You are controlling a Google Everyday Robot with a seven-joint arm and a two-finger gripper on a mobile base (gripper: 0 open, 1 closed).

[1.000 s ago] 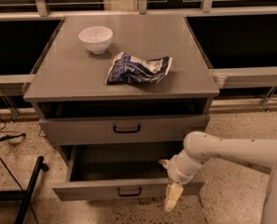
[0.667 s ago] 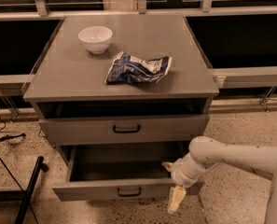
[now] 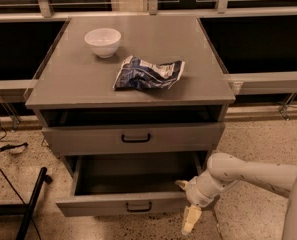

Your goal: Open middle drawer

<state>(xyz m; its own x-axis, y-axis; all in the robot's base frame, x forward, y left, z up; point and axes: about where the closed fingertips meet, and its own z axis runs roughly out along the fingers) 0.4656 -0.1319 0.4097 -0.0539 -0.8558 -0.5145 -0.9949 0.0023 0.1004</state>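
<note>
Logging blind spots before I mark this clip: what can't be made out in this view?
Camera view only.
Inside of the middle drawer: dark, near part hidden behind its own front.
Anything below that drawer: covered by it, cut off by the bottom edge.
The gripper, beside the drawer's right front corner: contact with it unclear.
Print on the bag: blurred.
</note>
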